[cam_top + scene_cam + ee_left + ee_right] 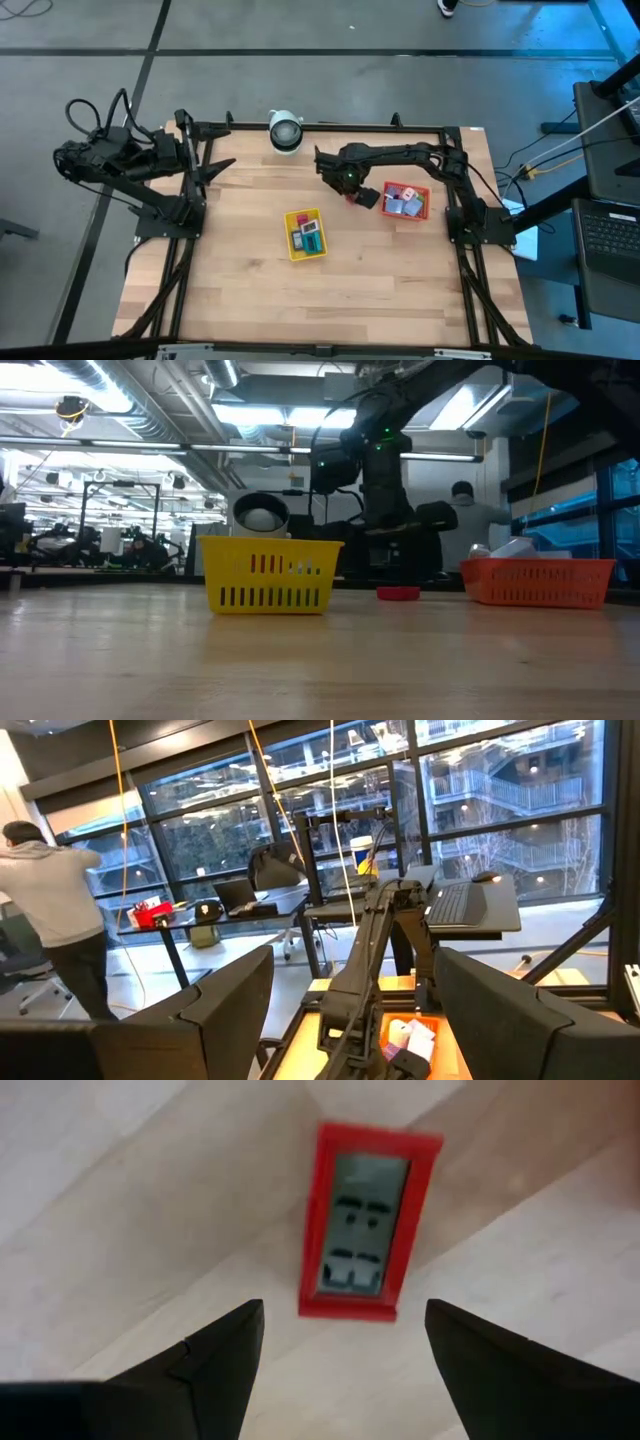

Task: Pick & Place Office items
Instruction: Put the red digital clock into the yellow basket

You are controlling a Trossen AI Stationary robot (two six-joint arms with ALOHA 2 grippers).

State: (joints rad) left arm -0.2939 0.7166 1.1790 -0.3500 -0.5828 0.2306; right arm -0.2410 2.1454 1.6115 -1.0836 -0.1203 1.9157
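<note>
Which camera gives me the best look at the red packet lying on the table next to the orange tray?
The right wrist view: the red packet is near the middle of it, flat on the wood, between the open right gripper fingers. The high view shows only a red speck; the low view shows its thin edge; the left wrist view doesn't show it.

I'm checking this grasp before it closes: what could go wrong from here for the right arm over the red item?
The right gripper hovers open above the red packet, which lies flat on the table; the fingers may scrape the wood or slide over it. The packet sits close beside the red-orange tray, so a sideways nudge could push it against the tray wall.
</note>
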